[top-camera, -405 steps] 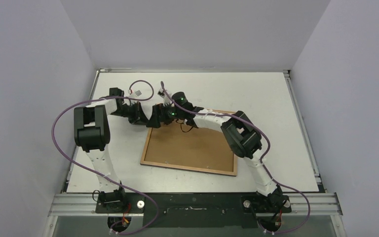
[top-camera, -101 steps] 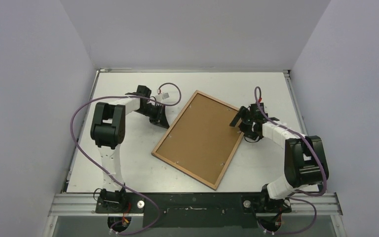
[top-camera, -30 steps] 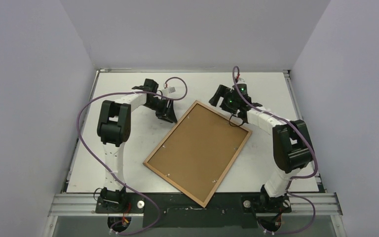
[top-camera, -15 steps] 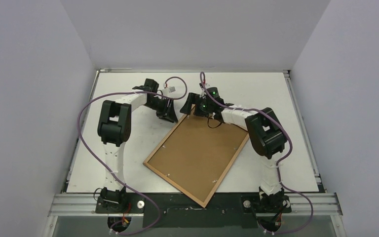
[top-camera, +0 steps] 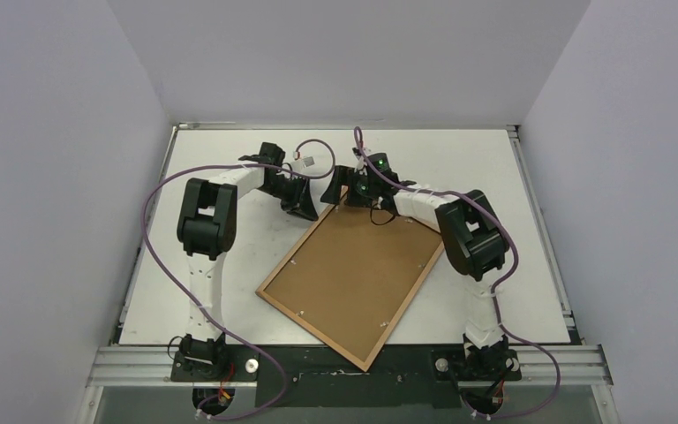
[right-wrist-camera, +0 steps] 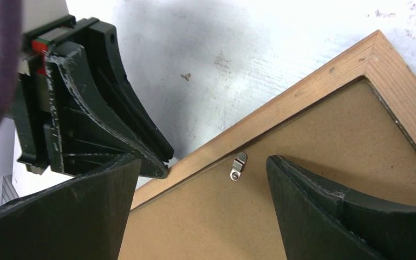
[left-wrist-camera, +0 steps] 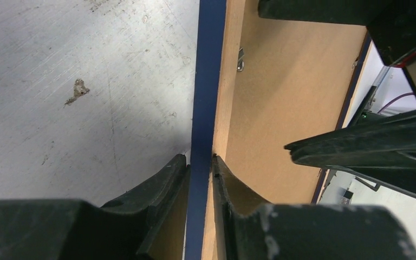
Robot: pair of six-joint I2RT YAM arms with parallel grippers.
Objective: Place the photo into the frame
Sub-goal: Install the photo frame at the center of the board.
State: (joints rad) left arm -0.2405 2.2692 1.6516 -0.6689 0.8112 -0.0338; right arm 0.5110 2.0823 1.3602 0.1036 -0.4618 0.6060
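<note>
The frame [top-camera: 302,237] lies slanted on the white table with its light wood side up and a brown backing board [top-camera: 353,265] inside it. My left gripper [top-camera: 307,210] is shut on the frame's dark blue outer edge [left-wrist-camera: 203,97] near the far corner, one finger on each side, left gripper [left-wrist-camera: 199,158]. My right gripper [right-wrist-camera: 203,165] hovers open over the board just inside the wooden rim [right-wrist-camera: 303,92], with a small metal clip [right-wrist-camera: 238,165] between its fingers. The photo is out of view.
Small metal clips sit along the inside of the rim, one showing as a clip [left-wrist-camera: 240,58]. The frame's near corner [top-camera: 362,362] overhangs the table's front edge above the black base rail. Grey walls close in three sides. Purple cables loop over both arms.
My right arm has swung left from the frame's far right edge to its far corner, beside the left gripper. The left gripper has moved onto the frame's edge. The frame has shifted toward the table's front edge.
</note>
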